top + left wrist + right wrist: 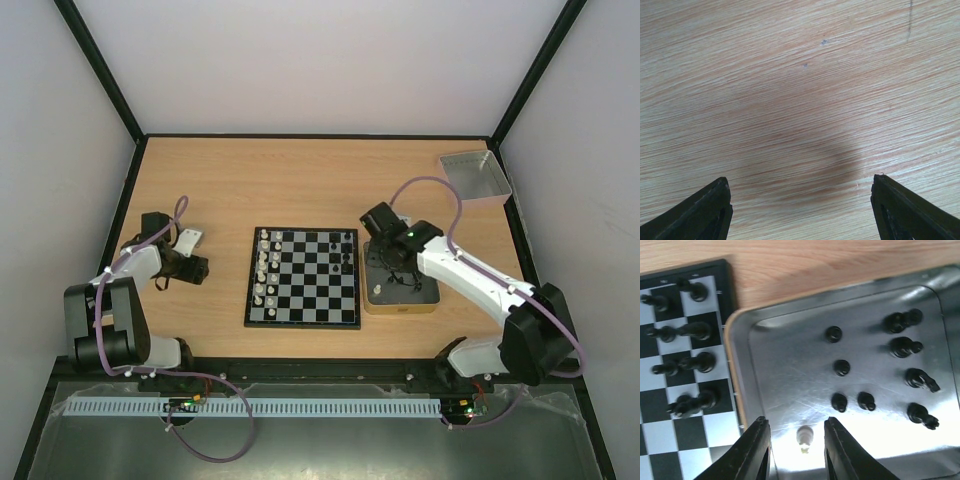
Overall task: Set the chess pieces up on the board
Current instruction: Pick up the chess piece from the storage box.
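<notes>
The chessboard (303, 277) lies mid-table, with whitish pieces (265, 270) along its left columns and a few black pieces (346, 258) at its right edge. In the right wrist view the board's edge (670, 405) carries several black pieces (690, 331). My right gripper (796, 432) is open over the gold-tan tin (430, 297), its fingers well above a whitish piece (805, 436) standing on the tin's shiny floor (785, 365). Several black pieces (900, 346) stand in the tin. My left gripper (800, 200) is open and empty over bare wood (800, 100), left of the board.
A grey square tray (476, 176) sits at the far right corner. A small white bracket is fixed to the left arm's wrist. The tin butts against the board's right side.
</notes>
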Motion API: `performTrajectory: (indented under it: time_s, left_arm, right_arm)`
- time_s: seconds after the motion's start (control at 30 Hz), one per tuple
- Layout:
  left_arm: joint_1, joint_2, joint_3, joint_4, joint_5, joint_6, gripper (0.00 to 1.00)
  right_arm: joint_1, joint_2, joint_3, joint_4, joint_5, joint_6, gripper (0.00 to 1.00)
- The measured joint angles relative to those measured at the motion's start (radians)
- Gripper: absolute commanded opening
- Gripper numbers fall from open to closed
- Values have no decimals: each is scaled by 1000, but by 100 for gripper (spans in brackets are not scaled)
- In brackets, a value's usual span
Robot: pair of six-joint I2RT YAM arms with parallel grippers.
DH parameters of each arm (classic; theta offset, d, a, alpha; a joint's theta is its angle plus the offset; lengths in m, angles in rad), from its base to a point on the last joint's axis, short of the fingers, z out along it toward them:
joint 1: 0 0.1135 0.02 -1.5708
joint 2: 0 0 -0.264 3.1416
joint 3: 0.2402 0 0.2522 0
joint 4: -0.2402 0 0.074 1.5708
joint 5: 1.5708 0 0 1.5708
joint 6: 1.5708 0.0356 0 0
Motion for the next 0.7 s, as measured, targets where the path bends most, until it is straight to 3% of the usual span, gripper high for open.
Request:
performTrajectory:
  time_s: [0.17, 0.7]
  left_arm:
    - [-8, 0, 0, -1, -3, 0, 76]
    - [-32, 0, 0, -1, -12, -16, 76]
  right_arm:
    - [-57, -16, -67, 22, -58, -6, 29]
    - [-60, -14, -191, 89, -211, -37, 28]
